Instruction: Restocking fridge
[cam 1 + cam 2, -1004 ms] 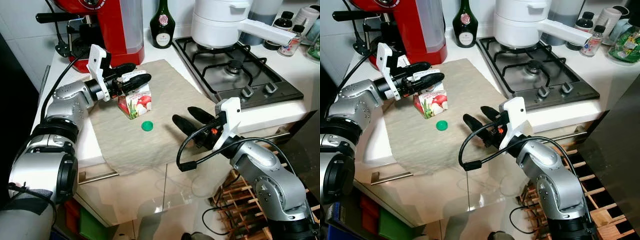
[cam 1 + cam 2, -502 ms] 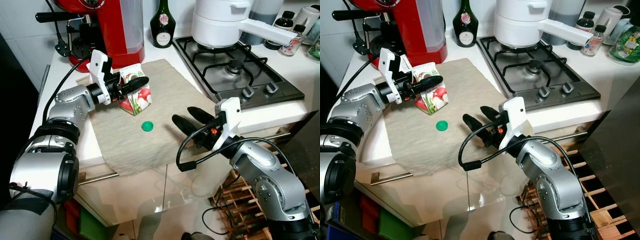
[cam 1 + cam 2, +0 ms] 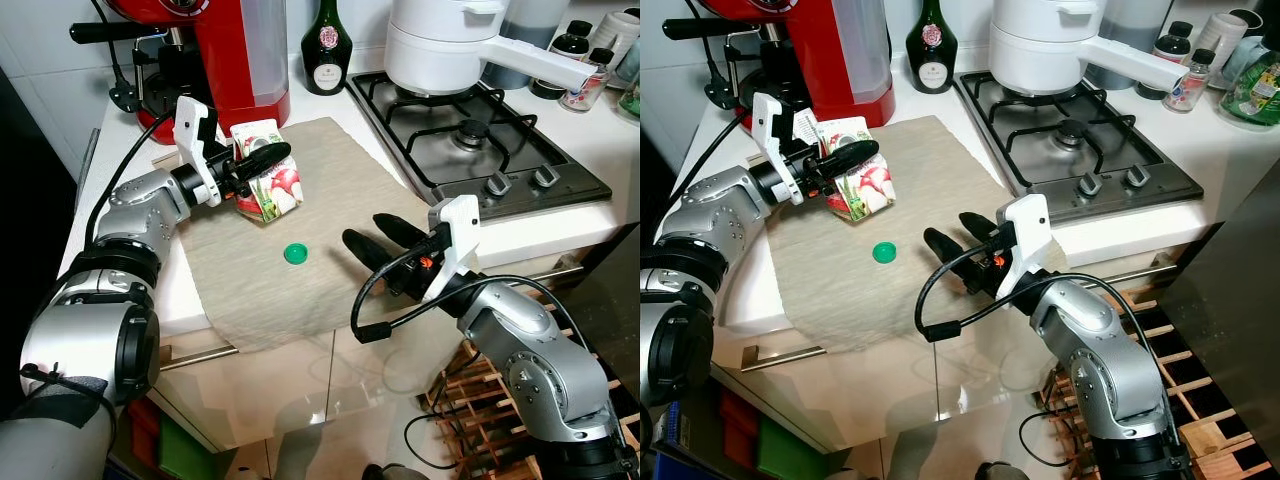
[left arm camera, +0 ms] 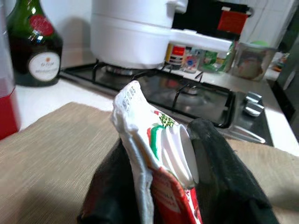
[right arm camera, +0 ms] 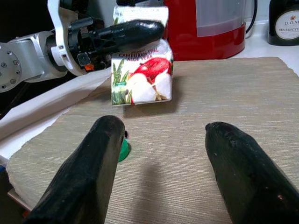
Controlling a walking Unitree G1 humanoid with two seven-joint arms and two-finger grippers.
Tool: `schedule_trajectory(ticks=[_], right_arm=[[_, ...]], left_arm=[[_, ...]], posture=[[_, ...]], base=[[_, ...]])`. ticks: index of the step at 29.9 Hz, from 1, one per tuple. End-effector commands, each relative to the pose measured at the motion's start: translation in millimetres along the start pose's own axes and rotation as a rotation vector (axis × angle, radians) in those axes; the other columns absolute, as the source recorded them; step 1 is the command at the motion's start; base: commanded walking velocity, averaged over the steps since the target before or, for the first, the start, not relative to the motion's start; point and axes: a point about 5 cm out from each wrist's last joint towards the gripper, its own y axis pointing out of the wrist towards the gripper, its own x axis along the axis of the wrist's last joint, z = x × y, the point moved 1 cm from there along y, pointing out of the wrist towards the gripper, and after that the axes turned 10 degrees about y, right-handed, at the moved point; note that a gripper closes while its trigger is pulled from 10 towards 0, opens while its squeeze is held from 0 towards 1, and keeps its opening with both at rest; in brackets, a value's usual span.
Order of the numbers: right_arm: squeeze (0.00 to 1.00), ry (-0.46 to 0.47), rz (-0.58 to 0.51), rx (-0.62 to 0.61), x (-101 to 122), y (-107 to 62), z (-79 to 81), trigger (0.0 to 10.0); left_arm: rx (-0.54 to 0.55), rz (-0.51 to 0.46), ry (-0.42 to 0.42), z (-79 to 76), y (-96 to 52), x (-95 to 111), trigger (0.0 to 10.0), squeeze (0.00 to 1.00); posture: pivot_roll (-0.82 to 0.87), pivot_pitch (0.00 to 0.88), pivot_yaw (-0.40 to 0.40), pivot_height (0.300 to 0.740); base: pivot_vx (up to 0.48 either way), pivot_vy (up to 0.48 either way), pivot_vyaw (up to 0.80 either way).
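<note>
A small juice carton with red fruit on its side and an uncapped white spout stands tilted on the beige cloth. My left gripper is shut on the carton's top; the left wrist view shows the carton pinched between the black fingers. A green screw cap lies on the cloth just in front of the carton. My right gripper is open and holds nothing. It hovers over the cloth's front right edge. In the right wrist view its fingers point at the carton.
A red coffee machine stands right behind the carton, with a dark green bottle beside it. A gas hob bearing a white pot lies to the right. Small bottles stand at the back right. The counter edge runs below my right gripper.
My left gripper has drawn the carton a little back and to the left and tipped it off upright. The cap and the right arm have stayed put.
</note>
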Motion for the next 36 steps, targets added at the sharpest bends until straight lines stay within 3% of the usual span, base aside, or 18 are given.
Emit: schedule_trajectory(ticks=[1,6,9,10,11,13,15,21,22,26,27,29,30,31,32,33,34,36], right_arm=[[0.0,-0.004,-0.01,0.006,2.7,2.2,1.9,10.0],[0.0,0.001,-0.009,0.009,1.3,4.6,1.6,10.0],[0.0,0.0,-0.016,-0.001,1.7,5.5,-0.2,10.0],[0.0,-0.003,-0.032,-0.019,3.7,5.8,-2.3,10.0],[0.0,-0.014,-0.064,-0.053,7.7,6.9,-6.0,10.0],[0.0,-0.03,-0.118,-0.106,14.8,9.5,-11.6,10.0],[0.0,-0.049,-0.18,-0.159,23.5,12.1,-16.6,10.0],[0.0,-0.118,-0.28,-0.242,38.7,15.7,-24.2,10.0],[0.0,-0.172,-0.318,-0.299,44.1,15.5,-28.4,10.0],[0.0,-0.308,-0.424,-0.537,54.1,4.5,-49.0,10.0],[0.0,-0.308,-0.424,-0.537,54.1,4.5,-49.0,10.0],[0.0,-0.413,-0.464,-0.639,52.1,-6.8,-57.3,10.0],[0.0,-0.413,-0.464,-0.639,52.1,-6.8,-57.3,10.0],[0.0,-0.438,-0.476,-0.663,50.7,-10.0,-58.5,10.0],[0.0,-0.481,-0.488,-0.708,45.2,-14.8,-59.8,10.0],[0.0,-0.481,-0.488,-0.708,45.2,-14.8,-59.8,10.0],[0.0,-0.521,-0.496,-0.722,41.5,-17.0,-58.5,10.0],[0.0,-0.553,-0.518,-0.693,43.6,-17.3,-53.1,10.0]], left_arm=[[-0.027,-0.053,0.032,-0.1,3.4,14.9,0.0,0.0],[-0.051,-0.078,0.057,-4.9,6.2,18.0,0.0,0.0],[-0.031,-0.109,0.115,-5.7,8.2,27.2,0.0,0.0],[-0.004,-0.123,0.164,-6.0,9.4,34.3,1.3,0.0],[0.05,-0.155,0.233,-7.2,11.1,47.0,10.0,0.0],[0.141,-0.215,0.323,-10.4,11.4,67.1,10.0,0.0],[0.215,-0.259,0.357,-12.9,9.0,80.6,10.0,0.0],[0.389,-0.343,0.416,-20.8,-3.2,99.2,10.0,0.0],[0.46,-0.35,0.436,-23.5,-7.5,99.8,10.0,0.0],[0.63,-0.349,0.346,-33.2,-16.4,81.4,10.0,0.0],[0.63,-0.349,0.346,-33.2,-16.4,81.4,10.0,0.0],[0.781,-0.294,0.291,-43.8,-26.9,55.1,10.0,0.0],[0.781,-0.294,0.291,-43.8,-26.9,55.1,10.0,0.0],[0.81,-0.278,0.308,-48.5,-29.9,49.7,10.0,0.0],[0.848,-0.258,0.375,-57.1,-36.4,44.0,10.0,0.0],[0.848,-0.258,0.375,-57.1,-36.4,44.0,10.0,0.0],[0.883,-0.238,0.459,-62.6,-42.2,43.7,10.0,0.0],[0.92,-0.217,0.538,-66.3,-49.0,44.1,10.0,0.0]], posture=[[-0.14,0.028,0.037,0.736],[-0.13,0.024,0.036,0.736],[-0.12,0.017,0.039,0.736],[-0.12,0.017,0.039,0.736],[-0.11,0.005,0.037,0.736],[-0.1,0.0,0.037,0.736],[-0.08,0.0,0.035,0.736],[-0.05,0.0,0.019,0.736],[-0.05,0.0,0.013,0.736],[-0.02,0.0,0.011,0.736],[-0.02,0.0,0.011,0.736],[0.0,0.0,0.01,0.736],[0.0,0.0,0.01,0.736],[0.02,0.0,0.009,0.736],[0.03,0.0,0.006,0.736],[0.03,0.0,0.006,0.736],[0.02,0.0,0.009,0.736],[0.01,0.0,0.014,0.736]], base=[[0.0,0.0,0.0],[0.0,0.0,0.0],[0.0,0.0,0.0],[0.0,0.0,0.0],[0.0,0.0,0.0],[0.0,0.0,0.0],[0.0,0.0,0.0],[0.0,0.0,0.0],[0.0,0.0,0.0],[0.0,0.0,0.0],[0.0,0.0,0.0],[0.0,0.0,0.0],[0.0,0.0,0.0],[0.0,0.0,0.0],[0.0,0.0,0.0],[0.0,0.0,0.0],[0.0,0.0,0.0],[0.0,0.0,0.0]])
